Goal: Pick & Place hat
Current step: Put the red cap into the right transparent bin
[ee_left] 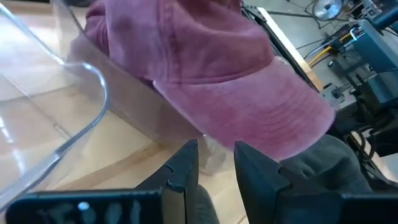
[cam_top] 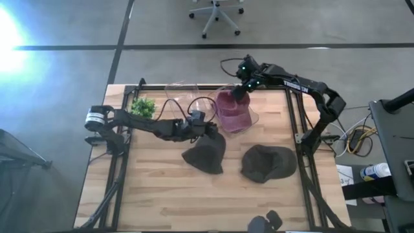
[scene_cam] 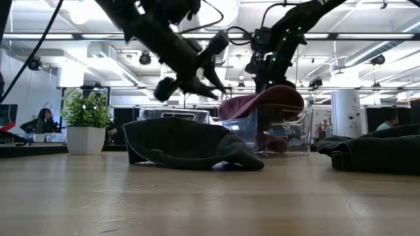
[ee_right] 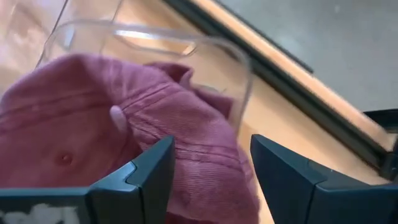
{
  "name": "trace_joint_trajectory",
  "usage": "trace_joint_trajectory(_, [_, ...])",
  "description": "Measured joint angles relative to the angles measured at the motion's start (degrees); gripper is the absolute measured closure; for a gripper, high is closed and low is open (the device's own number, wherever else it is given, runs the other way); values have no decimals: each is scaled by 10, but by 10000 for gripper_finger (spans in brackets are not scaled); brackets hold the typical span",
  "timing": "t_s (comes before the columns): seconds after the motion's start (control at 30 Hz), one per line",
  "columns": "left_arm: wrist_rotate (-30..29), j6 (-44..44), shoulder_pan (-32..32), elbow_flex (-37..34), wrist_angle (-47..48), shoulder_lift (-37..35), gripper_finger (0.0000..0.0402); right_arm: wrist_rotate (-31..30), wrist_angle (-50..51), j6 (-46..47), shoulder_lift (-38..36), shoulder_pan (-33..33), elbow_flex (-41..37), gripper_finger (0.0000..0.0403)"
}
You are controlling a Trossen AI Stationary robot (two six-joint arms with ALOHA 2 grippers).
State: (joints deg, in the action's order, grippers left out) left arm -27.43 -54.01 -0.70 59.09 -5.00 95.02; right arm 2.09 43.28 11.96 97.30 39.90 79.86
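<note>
Maroon cap [cam_top: 231, 110] sits in a clear plastic bin [cam_top: 249, 120] near the table's far edge, a bit right of middle; its brim hangs over the bin wall toward the near side, and in the low view the cap [scene_cam: 262, 99] bulges above the bin [scene_cam: 289, 134] rim. Right gripper [cam_top: 240, 90] is over the cap's far end, fingers apart with nothing between them; the right wrist view shows the cap [ee_right: 93, 137] crown directly beyond the spread fingers [ee_right: 146, 171]. Left gripper [cam_top: 208, 128] is just left of the bin, low over a dark hat [cam_top: 206, 155] lying on the table [cam_top: 162, 194] at mid-depth; its fingers [ee_left: 186, 165] stand slightly apart, empty, pointed at the cap [ee_left: 211, 68] brim. A second dark cap [cam_top: 266, 162] lies right of the first, toward the table's right edge. A second clear bin [cam_top: 184, 97] sits left of the first one. Small potted plant [cam_top: 143, 106] stands near the far left corner.
</note>
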Motion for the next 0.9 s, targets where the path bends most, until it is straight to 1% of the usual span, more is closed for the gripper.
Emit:
trace_joint_trajectory(0.07, [-1,3,3,14,9,2,305,21,1,-4,6,-2,2,197])
trace_joint_trajectory(0.17, [-1,25,7,31,10,12,305,85,-19,-31,12,-1,4,197])
trace_joint_trajectory(0.2, [-1,27,7,37,9,17,305,95,-25,-35,14,-1,4,197])
trace_joint_trajectory(0.33, [-1,25,8,51,10,41,305,104,-31,-51,39,-2,3,197])
trace_joint_trajectory(0.47, [-1,5,7,72,13,72,305,144,-34,-77,71,2,2,197])
trace_joint_trajectory(0.57, [-2,2,11,96,13,94,305,147,-45,-90,92,1,2,197])
trace_joint_trajectory(0.63, [-2,10,12,115,19,107,305,161,-65,-92,95,1,0,197])
trace_joint_trajectory(0.73, [-6,22,13,149,56,123,305,203,-118,-78,95,2,-2,197])
trace_joint_trajectory(0.9, [-10,47,12,191,90,148,305,209,-140,-72,96,1,-3,197])
